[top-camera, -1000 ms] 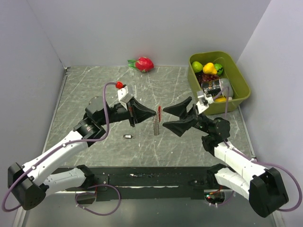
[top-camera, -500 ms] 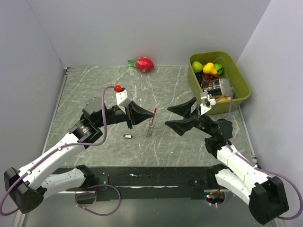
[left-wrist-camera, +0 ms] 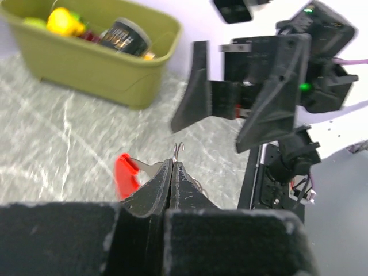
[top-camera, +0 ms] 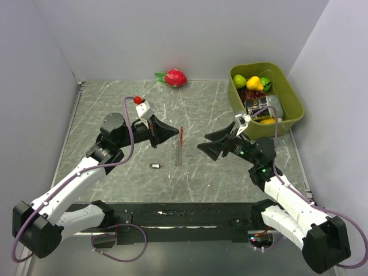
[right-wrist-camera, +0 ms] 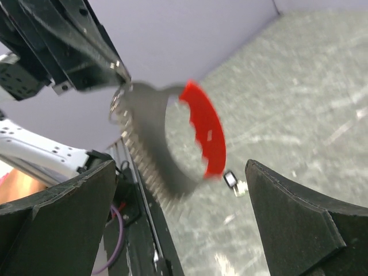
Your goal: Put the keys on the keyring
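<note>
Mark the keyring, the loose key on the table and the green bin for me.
keyring (right-wrist-camera: 206,138): right wrist view, on its red crescent.
key (top-camera: 155,166): top view, on its small dark body.
bin (top-camera: 290,95): top view, on its right wall.

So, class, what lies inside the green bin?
A green fruit, a yellow fruit, dark grapes and a dark can show in the bin. Whatever lies beneath them is covered; the right arm hides the near corner.

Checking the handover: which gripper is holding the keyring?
The left gripper: its jaws are shut on the keyring, while the right gripper stands wide open and empty.
</note>
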Tool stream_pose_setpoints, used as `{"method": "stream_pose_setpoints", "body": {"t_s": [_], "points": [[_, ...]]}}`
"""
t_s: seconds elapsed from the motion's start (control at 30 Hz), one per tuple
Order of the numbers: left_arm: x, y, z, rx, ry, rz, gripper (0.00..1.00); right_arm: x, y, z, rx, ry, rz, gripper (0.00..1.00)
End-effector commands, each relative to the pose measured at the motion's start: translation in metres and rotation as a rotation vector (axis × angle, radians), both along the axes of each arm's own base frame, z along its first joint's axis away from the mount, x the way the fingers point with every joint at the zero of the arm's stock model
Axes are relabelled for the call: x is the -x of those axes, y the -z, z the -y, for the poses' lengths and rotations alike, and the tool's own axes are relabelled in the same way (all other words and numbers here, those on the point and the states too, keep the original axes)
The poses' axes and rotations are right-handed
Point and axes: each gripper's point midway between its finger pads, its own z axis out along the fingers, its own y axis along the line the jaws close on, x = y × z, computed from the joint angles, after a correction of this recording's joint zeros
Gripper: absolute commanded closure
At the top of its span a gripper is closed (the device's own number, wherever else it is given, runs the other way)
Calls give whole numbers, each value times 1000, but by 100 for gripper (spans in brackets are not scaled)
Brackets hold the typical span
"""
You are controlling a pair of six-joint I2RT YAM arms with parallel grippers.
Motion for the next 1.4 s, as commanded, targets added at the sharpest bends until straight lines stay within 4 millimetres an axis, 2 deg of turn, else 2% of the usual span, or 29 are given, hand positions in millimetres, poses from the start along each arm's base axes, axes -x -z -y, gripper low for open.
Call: {"method": "stream_pose_setpoints", "body": {"t_s": [0.0,0.07,0.1,0.17,0.23,0.27,0.3,0.37,0.43,0.47,0.5,0.63,0.67,0.73,0.77,0.83,0.9,0.93,1.0,1.03,1.07,1.13,1.2,1.23,1.3,1.33,1.37], "points": [[-13,-3,-14,60,-26,-23,99,-11,4,3,46,43,-27,0],[-17,2,-21,76,-44,-62,99,-15,17,2,75,43,-68,0],[-25,4,-31,83,-80,-74,99,-17,19,1,84,45,-81,0],[-27,6,-43,111,-100,-108,99,-22,35,0,115,49,-135,0],[-36,6,-62,140,-151,-142,99,-26,39,-2,130,45,-160,0],[-35,6,-69,146,-163,-149,99,-28,51,-5,154,38,-196,0],[-42,8,-82,155,-207,-172,99,-30,50,-6,160,36,-197,0],[-42,6,-93,163,-234,-176,99,-32,66,-13,204,32,-242,0],[-46,7,-108,169,-279,-202,99,-36,69,-20,239,30,-260,0],[-44,6,-112,169,-285,-205,99,-33,86,-26,297,20,-306,0],[-45,6,-119,167,-298,-207,99,-37,81,-30,310,20,-295,0],[-45,16,-142,132,-372,-246,99,-36,100,-50,416,9,-328,0],[-47,14,-153,130,-413,-234,99,-34,95,-60,426,-6,-316,0],[-46,19,-162,117,-437,-243,99,-34,108,-66,475,-9,-341,0],[-47,20,-171,120,-466,-242,99,-36,103,-72,478,-12,-334,0],[-45,23,-176,126,-467,-252,99,-32,116,-79,529,-21,-352,0],[-47,27,-184,139,-489,-264,99,-29,115,-90,554,-32,-343,0],[-47,29,-186,142,-492,-269,99,-30,127,-90,604,-13,-358,0],[-50,33,-191,161,-509,-286,99,-35,124,-98,637,1,-344,0],[-50,34,-192,165,-504,-292,99,-31,140,-102,707,5,-354,0],[-51,36,-195,172,-514,-302,99,-34,133,-108,715,11,-334,0],[-52,36,-197,178,-519,-307,99,-30,145,-118,780,6,-324,1],[-52,37,-199,179,-525,-306,99,-34,145,-125,816,29,-306,2],[-52,37,-199,179,-527,-306,99,-34,154,-128,848,26,-309,5],[-52,37,-201,180,-535,-307,99,-32,154,-139,868,17,-299,10],[-52,38,-201,181,-536,-307,99,-31,164,-143,893,11,-311,13],[-52,38,-201,183,-538,-309,99,-31,161,-152,891,2,-302,15]]}}
